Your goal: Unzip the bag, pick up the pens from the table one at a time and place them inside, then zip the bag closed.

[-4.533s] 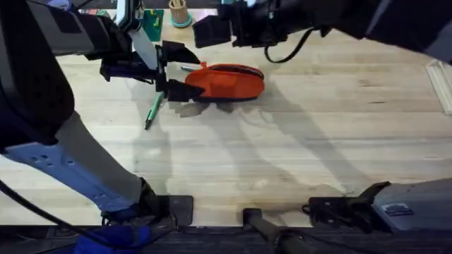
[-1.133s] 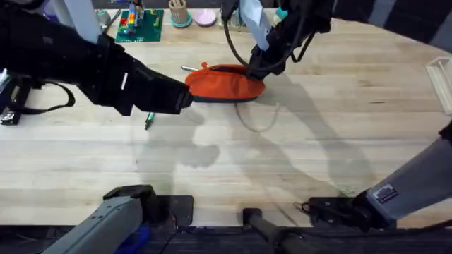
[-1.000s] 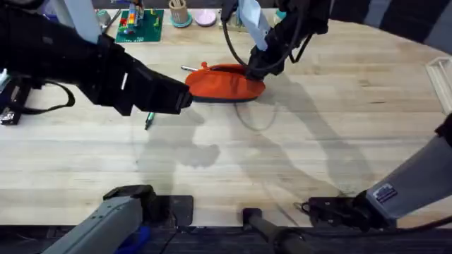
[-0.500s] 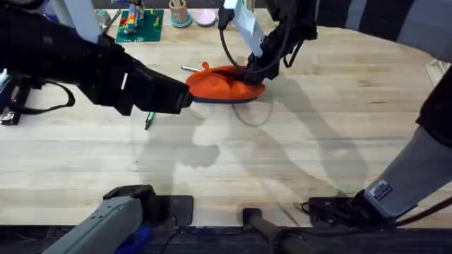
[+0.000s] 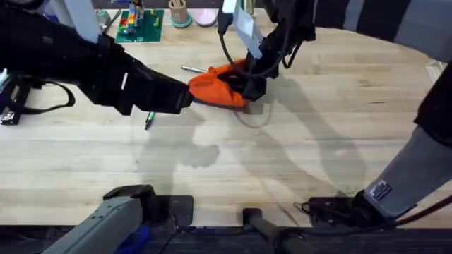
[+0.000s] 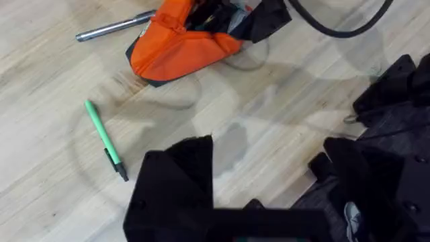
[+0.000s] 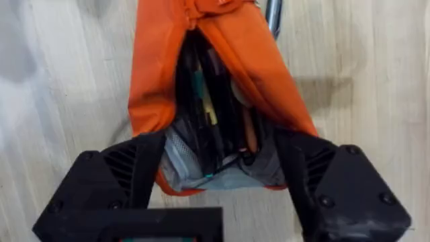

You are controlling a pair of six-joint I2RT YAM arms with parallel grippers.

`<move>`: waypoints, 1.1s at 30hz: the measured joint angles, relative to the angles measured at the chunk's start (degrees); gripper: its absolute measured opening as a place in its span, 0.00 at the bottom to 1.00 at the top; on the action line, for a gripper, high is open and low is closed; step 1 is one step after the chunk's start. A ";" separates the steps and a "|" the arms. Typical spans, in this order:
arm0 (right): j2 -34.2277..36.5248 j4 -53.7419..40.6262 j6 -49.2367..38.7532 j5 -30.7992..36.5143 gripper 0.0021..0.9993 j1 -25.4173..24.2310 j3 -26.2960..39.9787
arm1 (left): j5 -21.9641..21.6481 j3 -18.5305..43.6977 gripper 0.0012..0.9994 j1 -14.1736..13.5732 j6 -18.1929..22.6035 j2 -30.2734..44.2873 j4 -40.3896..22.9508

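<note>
The orange bag [image 5: 215,86] lies bunched up on the table [image 5: 296,155], its top zipper open. In the right wrist view the bag [image 7: 158,74] gapes and dark slim things show inside. My right gripper [image 5: 248,87] is open at the bag's right end, and that end sits between its fingers [image 7: 107,181]. My left gripper [image 5: 185,99] hovers open just left of the bag, holding nothing [image 6: 269,151]. A green pen [image 6: 104,138] lies on the wood below it [image 5: 148,120]. Behind the bag's left end lies a silver pen [image 5: 193,69] [image 6: 114,27].
At the table's far edge are a green board with coloured pieces [image 5: 138,25], a wooden cup [image 5: 179,13] and a pink dish [image 5: 206,17]. A pale object [image 5: 441,85] sits at the right edge. The near half of the table is bare wood.
The right gripper has dropped and shifted toward the near side, against the bag's right end. The bag is now shorter, bunched and gaping. The left arm has risen and shifted, but both loose pens have stayed put.
</note>
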 joint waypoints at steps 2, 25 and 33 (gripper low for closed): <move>0.02 -0.01 -0.07 -0.02 0.99 -0.02 0.00 | 0.00 0.00 1.00 0.00 0.00 0.00 0.04; -0.58 -0.49 1.04 0.04 1.00 -0.02 0.00 | 0.00 0.00 1.00 0.00 0.00 0.00 1.31; -7.25 -1.95 3.89 0.28 1.00 -0.17 0.00 | 0.00 0.00 1.00 0.00 0.00 0.00 1.31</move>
